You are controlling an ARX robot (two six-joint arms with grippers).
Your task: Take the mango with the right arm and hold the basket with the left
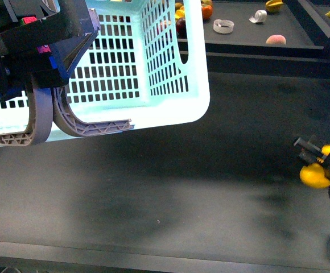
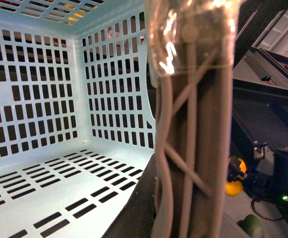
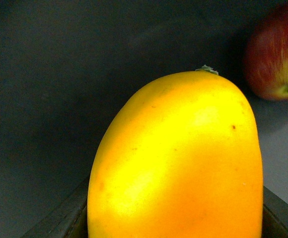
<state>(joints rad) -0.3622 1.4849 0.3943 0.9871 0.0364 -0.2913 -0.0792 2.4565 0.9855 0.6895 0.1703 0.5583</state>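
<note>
The mango [image 1: 314, 175] sits between the fingers of the right gripper [image 1: 320, 161], over the table [image 1: 170, 222]. A small round fruit [image 3: 275, 49] lies on the table beyond the mango's tip, apart from it. Well to this gripper's left, the basket [image 1: 153, 68] hangs tilted under the left gripper [image 1: 51, 68], its two handles [image 1: 85, 122] running through that gripper's grasp. Behind the basket, a rear surface [image 1: 301, 28] carries loose fruit [image 1: 276, 40].
</note>
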